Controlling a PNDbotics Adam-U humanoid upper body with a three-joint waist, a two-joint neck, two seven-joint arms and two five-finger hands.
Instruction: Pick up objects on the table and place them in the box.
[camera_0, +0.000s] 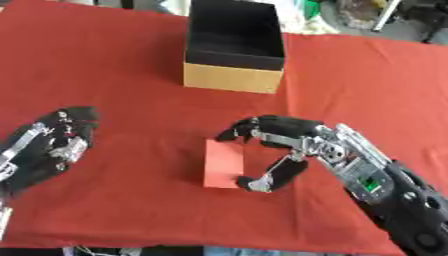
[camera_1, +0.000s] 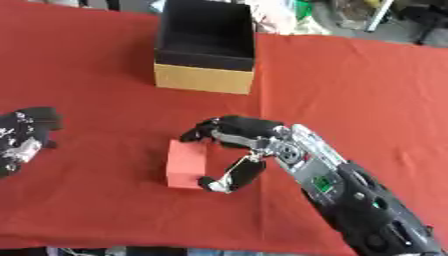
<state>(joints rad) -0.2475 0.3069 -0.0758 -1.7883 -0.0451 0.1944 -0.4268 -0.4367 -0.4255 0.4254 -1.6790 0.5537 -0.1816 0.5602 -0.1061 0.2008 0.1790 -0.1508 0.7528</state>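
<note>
A red block (camera_0: 222, 163) lies on the red tablecloth (camera_0: 131, 75) near the front middle. My right hand (camera_0: 284, 137) comes in from the lower right and is curled round the block, fingers at its far end and thumb at its near right corner. The block rests on the cloth. The box (camera_0: 234, 45), tan outside and black inside, stands open at the back middle and looks empty. My left hand (camera_0: 52, 145) hovers open at the left edge, holding nothing.
The red cloth covers the whole table, its front edge (camera_0: 175, 244) running along the bottom of the view. Clutter lies beyond the table's far edge, behind the box.
</note>
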